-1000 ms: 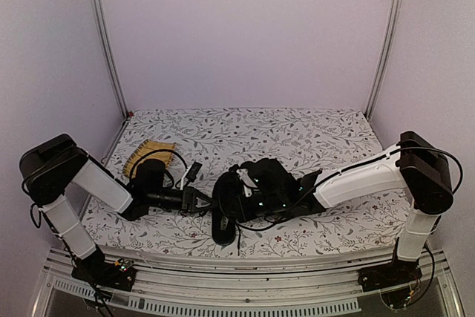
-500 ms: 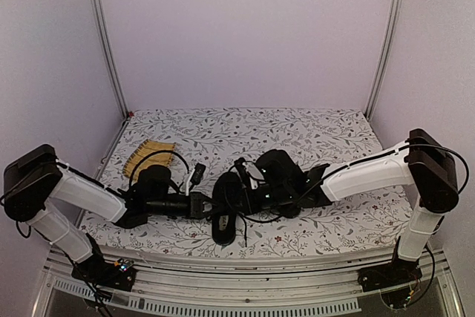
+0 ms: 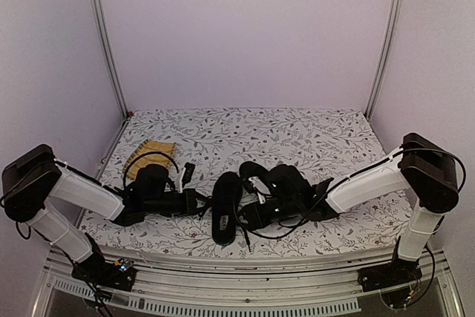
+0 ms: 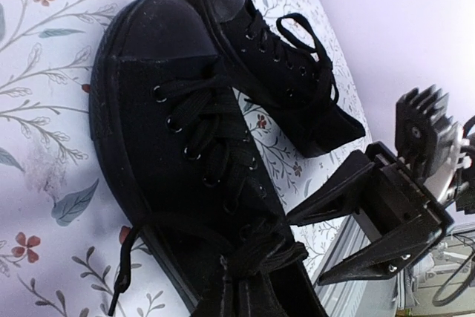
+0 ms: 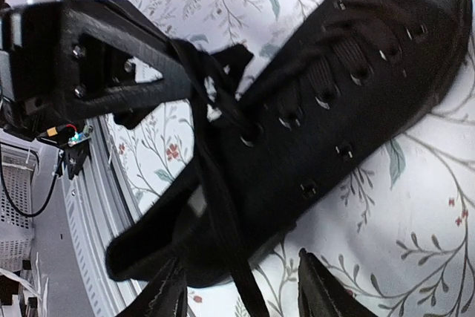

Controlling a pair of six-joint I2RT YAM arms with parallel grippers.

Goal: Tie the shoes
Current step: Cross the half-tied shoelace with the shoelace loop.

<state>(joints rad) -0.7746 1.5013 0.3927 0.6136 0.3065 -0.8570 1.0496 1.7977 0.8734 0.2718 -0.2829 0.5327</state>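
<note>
Table (image 3: 297, 128): carrying the flowered cloth, with the yellow mat (image 3: 145, 152) lying at its left side.
Left arm (image 3: 82, 191): reaching low over the cloth, passing in front of the mat, forearm lying nearly level.
Right arm (image 3: 364, 180): stretching in low from the side opposite the mat, wrist pointing towards the mat.
Shoes: lying side by side, right of the mat and nearer the front edge. The front shoe (image 3: 225, 209) is sitting closer to the mat than the rear shoe (image 3: 251, 174).
Left gripper (image 3: 204, 202): sitting between the mat and the front shoe, fingers pressed together and pinching a lace (image 5: 215, 206) at that shoe's collar.
Right gripper (image 3: 252, 214): hovering over the front shoe on the side away from the mat, fingers standing apart and gripping nothing.
Left wrist view: showing both toe caps and the right gripper's parted fingers (image 4: 349, 187).
Right wrist view: showing the lace running from the left gripper's tips down between the right gripper's own fingers (image 5: 319, 287), a detail the top view is hiding.
</note>
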